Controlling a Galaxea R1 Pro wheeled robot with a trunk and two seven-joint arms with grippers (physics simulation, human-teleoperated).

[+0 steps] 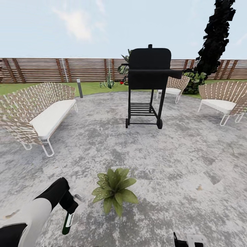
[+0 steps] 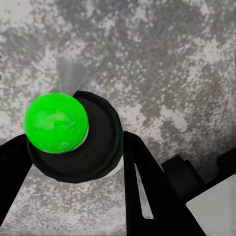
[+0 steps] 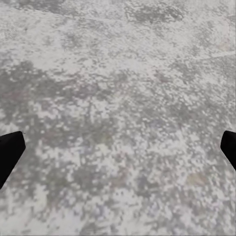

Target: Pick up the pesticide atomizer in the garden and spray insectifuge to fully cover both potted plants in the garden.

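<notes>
A potted plant, a low rosette of speckled green leaves, stands on the grey patio just ahead of me. My left gripper hangs to its left, shut on the pesticide atomizer, a slim dark bottle with a white label pointing down at the paving. In the left wrist view the atomizer shows a bright green round top between the black fingers of the left gripper. My right gripper is open over bare paving and holds nothing; it also shows at the lower right. Another small spiky plant sits on the lawn by the fence.
A black grill on wheels stands mid-patio beyond the plant. A woven sofa lines the left side, woven chairs the right and back. A brown slatted fence and a dark tree close the far side.
</notes>
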